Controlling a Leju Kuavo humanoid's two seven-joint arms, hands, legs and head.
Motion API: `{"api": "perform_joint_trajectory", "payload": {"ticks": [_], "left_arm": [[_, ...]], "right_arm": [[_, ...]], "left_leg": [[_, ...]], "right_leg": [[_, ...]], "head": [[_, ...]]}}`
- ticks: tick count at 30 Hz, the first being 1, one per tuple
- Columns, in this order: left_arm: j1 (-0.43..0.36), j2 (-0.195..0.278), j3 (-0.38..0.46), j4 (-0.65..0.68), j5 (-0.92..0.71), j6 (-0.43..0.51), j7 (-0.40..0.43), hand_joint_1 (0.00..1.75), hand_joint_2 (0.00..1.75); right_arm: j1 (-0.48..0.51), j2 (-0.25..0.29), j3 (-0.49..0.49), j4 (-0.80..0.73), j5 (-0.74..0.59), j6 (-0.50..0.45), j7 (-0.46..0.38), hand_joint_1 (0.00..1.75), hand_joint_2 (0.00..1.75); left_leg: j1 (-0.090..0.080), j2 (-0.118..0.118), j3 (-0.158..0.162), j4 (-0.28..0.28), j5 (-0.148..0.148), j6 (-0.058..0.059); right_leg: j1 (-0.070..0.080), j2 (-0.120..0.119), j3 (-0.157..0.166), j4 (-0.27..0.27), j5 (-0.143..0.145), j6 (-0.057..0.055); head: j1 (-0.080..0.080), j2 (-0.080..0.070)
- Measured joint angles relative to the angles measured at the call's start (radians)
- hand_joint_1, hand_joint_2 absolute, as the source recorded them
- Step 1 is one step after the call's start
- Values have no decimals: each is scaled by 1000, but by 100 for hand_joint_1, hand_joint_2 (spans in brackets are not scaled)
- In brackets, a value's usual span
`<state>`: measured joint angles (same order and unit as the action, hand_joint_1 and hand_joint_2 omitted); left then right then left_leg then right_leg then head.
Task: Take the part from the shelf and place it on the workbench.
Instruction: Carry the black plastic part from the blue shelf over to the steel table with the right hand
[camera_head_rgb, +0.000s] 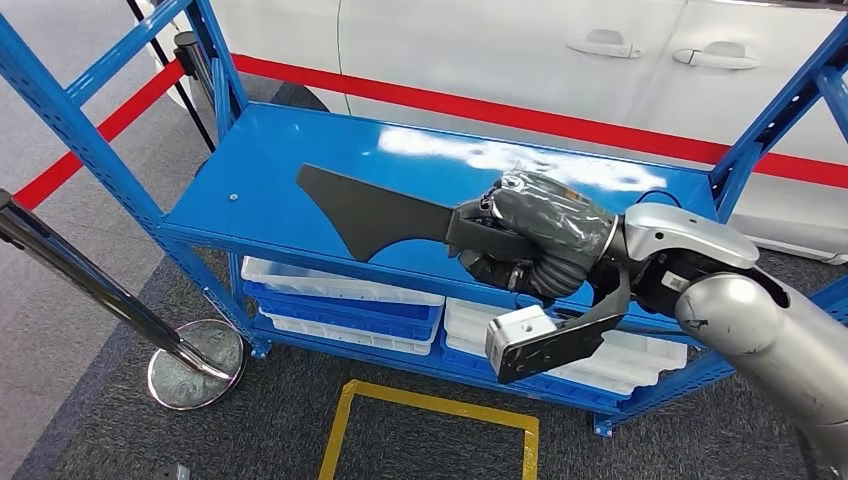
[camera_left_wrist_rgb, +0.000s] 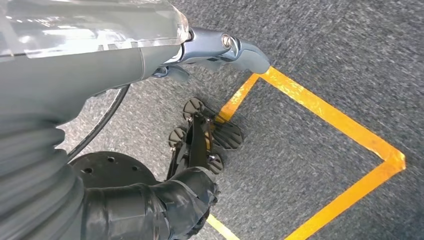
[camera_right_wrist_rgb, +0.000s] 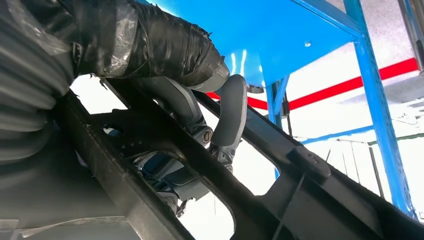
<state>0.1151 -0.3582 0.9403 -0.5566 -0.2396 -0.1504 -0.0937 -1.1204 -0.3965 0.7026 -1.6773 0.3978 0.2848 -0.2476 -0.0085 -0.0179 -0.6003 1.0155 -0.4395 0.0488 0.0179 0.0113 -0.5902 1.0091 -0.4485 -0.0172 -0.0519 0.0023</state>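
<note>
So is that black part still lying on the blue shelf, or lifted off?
Cannot tell: the right hand grips the black part over the blue shelf.

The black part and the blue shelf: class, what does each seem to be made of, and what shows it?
Black part, gripped by the right hand: probably moulded plastic, matt, no glare, with cut-out openings in the right wrist view.
Blue shelf: likely painted sheet metal, glossy, with bright reflections on its top.

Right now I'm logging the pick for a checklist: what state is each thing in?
black part: gripped at one end, held over the shelf top
right hand: closed around the part
blue shelf: standing, top glossy
white trays: stacked on the lower level
left hand: hanging over the carpet, holding nothing
</note>
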Motion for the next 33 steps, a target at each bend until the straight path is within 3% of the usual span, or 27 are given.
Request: {"api": "perform_joint_trajectory", "payload": {"ticks": [8, 14, 20, 22, 27, 30, 33], "left_arm": [[28, 0, -65, -13, 93, 77, 53, 0, 175], [80, 0, -184, -72, 218, 144, 115, 0, 175], [172, -1, -357, -208, 336, 229, 205, 0, 175], [191, -1, -396, -243, 341, 236, 215, 0, 175], [208, -1, -442, -278, 325, 216, 190, 0, 175], [198, -1, -437, -275, 291, 184, 152, 0, 175], [178, -2, -416, -256, 256, 157, 120, 0, 175]], "right_arm": [[64, -17, -27, -18, 26, -36, -27, 175, 175], [95, -25, -80, -31, 30, -58, -47, 175, 175], [148, -41, -148, -74, 124, -122, -81, 175, 175], [159, -46, -154, -85, 205, -145, -82, 175, 175], [142, -85, -110, -124, 627, -242, -42, 175, 175], [106, -120, -45, -146, 764, -265, -14, 175, 175], [67, -150, 25, -159, 813, -273, 3, 175, 175]], "left_leg": [[0, 0, 0, 0, 0, 0], [0, 0, 0, 0, 0, 0], [0, 0, 0, 0, -1, 0], [0, 0, 0, 0, -1, -1], [0, -1, 0, 0, -1, -1], [0, 0, 0, 0, -1, -1], [0, 0, 0, 0, -1, -1]], "right_leg": [[0, 0, 0, 0, 0, 0], [0, 0, 0, 0, 0, 0], [0, 0, 0, 0, -1, 1], [0, 0, 0, 0, -1, 1], [0, 0, 0, 0, -1, 1], [0, 0, 0, 0, -1, 1], [0, 0, 0, 0, -1, 1]], "head": [[0, 0], [0, 0], [0, 0], [0, 0], [0, 0], [0, 0], [0, 0]]}}
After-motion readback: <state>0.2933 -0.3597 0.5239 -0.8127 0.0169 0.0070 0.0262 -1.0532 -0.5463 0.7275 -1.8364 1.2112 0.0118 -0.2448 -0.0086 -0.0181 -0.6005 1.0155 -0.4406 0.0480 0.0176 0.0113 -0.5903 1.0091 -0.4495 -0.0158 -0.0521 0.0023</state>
